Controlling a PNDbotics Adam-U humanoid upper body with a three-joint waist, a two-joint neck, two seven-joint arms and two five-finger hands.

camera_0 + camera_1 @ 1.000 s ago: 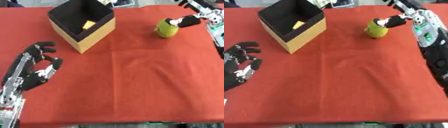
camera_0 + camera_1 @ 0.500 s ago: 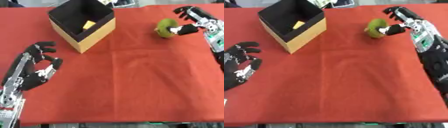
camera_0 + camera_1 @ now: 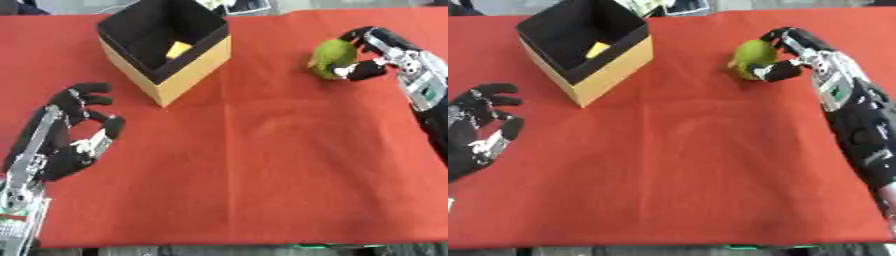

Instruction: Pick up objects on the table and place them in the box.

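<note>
Broadly, a red cloth-covered surface (image 3: 262, 165) fills the view. At far left stands an open box (image 3: 166, 47), black inside with tan walls, already holding a small yellow item (image 3: 178, 49). Near left, the left hand (image 3: 74, 132) rests idle, fingers loosely spread. At far right, the right hand (image 3: 791, 52) curls around a green round fruit (image 3: 751, 58) that sits on the cloth. The grasp step seems underway; next comes lifting the fruit and carrying it left over the box opening.

Red cloth (image 3: 262, 165) covers the whole desk, faint creases across its middle, with a pale grey strip of floor or wall (image 3: 79, 6) past the far edge and a dark band below the near edge.
</note>
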